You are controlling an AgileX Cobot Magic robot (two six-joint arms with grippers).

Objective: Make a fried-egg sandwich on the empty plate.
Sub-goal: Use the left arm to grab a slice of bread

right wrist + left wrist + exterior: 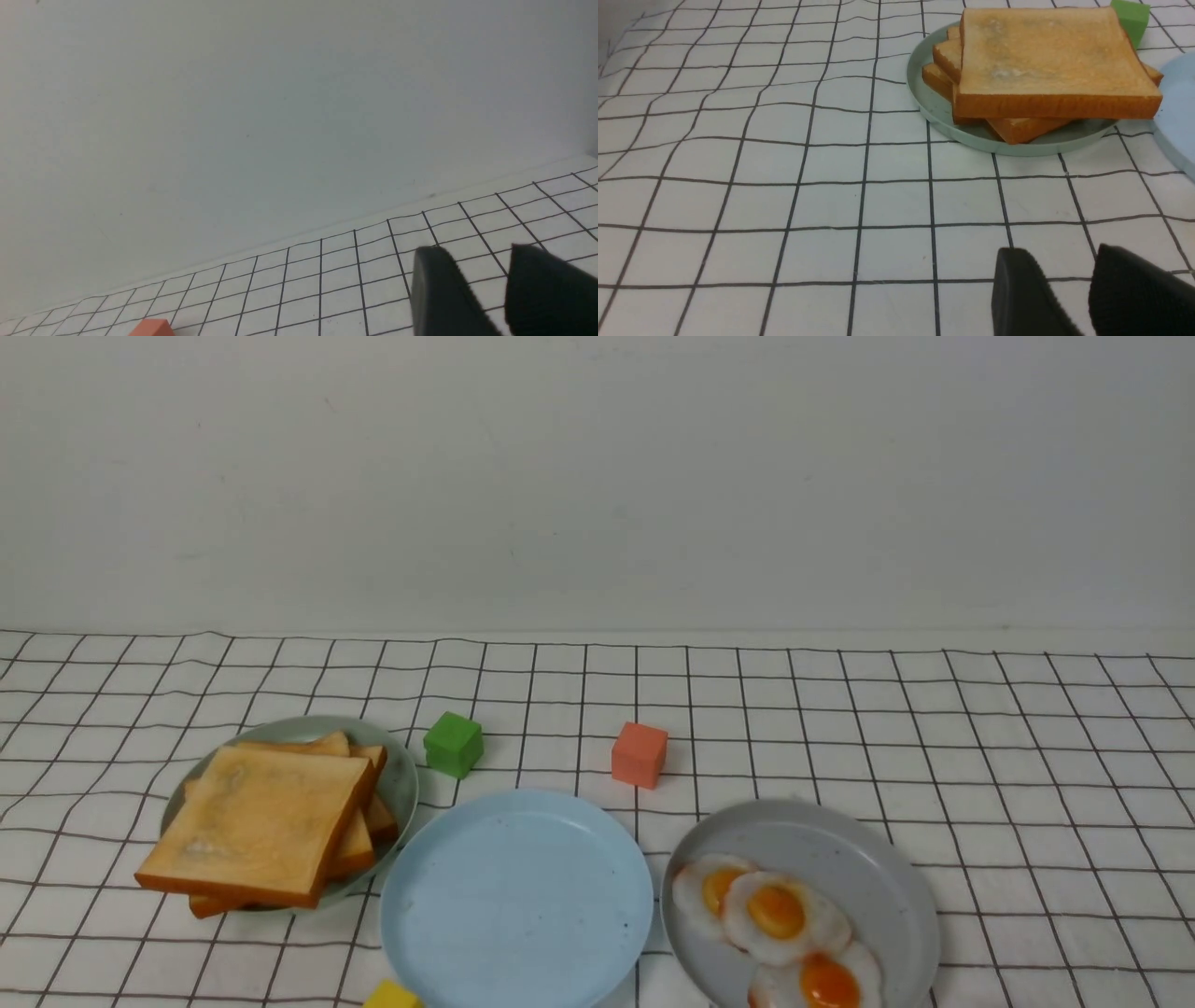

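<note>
seemingly starting: left gripper (1062, 254) and right gripper (479, 252) are hanging spread, empty; top toast (261, 821) is awaiting lifting onto the near-edge blue plate (513, 896).

Toast: square golden-brown toast slices (1045, 51) piled on a round pale green plate (934, 112).
Cloth: white checked cloth (784, 186) underneath.
Gripper: black left gripper (1064, 266), fingers apart.

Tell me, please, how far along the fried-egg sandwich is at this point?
Done: nothing yet; the light blue plate is bare. In hand: nothing; the left end effector and right end effector both stand open and empty. Left: move a slice from the toast stack on the pale green plate, add one of the fried eggs from the grey plate, then top it with a second slice.
</note>
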